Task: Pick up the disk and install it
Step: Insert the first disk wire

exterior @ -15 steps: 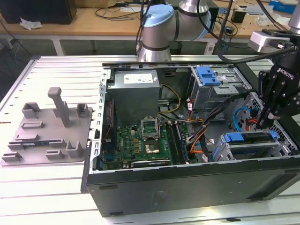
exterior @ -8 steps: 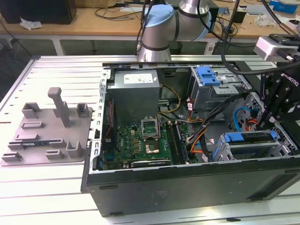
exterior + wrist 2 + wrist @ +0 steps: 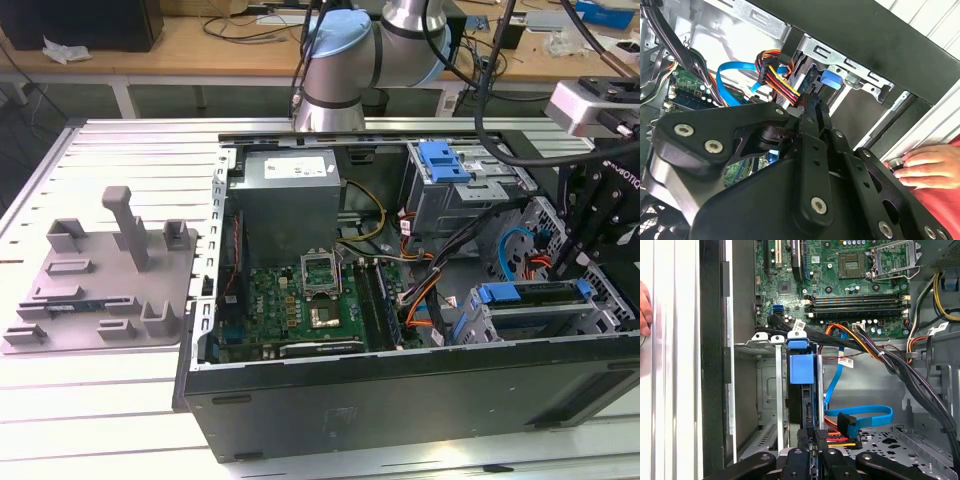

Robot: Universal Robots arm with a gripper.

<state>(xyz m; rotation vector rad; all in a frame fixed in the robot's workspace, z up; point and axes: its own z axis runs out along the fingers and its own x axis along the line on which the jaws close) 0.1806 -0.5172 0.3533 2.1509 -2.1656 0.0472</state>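
Sitting edge-up in the drive cage (image 3: pixel 767 390) beside the motherboard (image 3: pixel 840 285), the disk (image 3: pixel 802 385) could jam against loose cables (image 3: pixel 860 420); whether the gripper (image 3: pixel 812 455) fingers grip it, I cannot tell.

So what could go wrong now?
1. The disk sits in a drive cage slot with the gripper right at its end; if tilted, it might jam.
2. Cables and a blue cable lie close by and could get snagged.
3. A person's hand rests by the case edge, near the arm.
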